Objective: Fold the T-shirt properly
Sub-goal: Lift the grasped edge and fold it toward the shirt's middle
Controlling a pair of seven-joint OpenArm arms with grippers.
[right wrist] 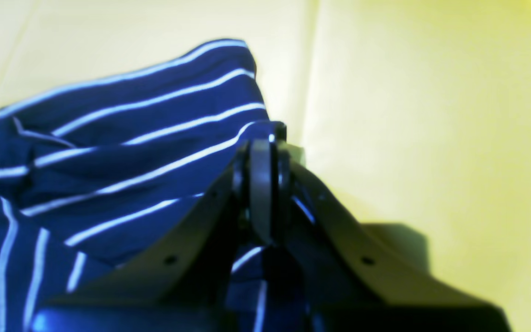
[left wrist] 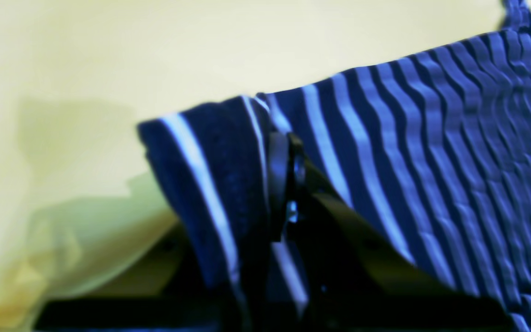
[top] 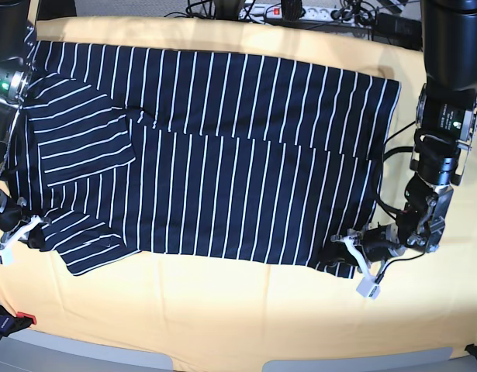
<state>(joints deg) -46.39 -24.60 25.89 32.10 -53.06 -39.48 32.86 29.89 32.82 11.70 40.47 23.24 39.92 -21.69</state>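
— How many garments were there?
— One dark navy T-shirt with thin white stripes, spread on one yellow-orange cloth.
— And the claws?
— Two: left claw and right claw, each clamped on the shirt's near edge.

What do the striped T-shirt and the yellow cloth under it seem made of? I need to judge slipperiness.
T-shirt: soft matte knit, probably cotton jersey; it drapes and ripples where pinched. Yellow cloth: thin matte woven fabric, likely cotton; it shows faint creases and no shine.
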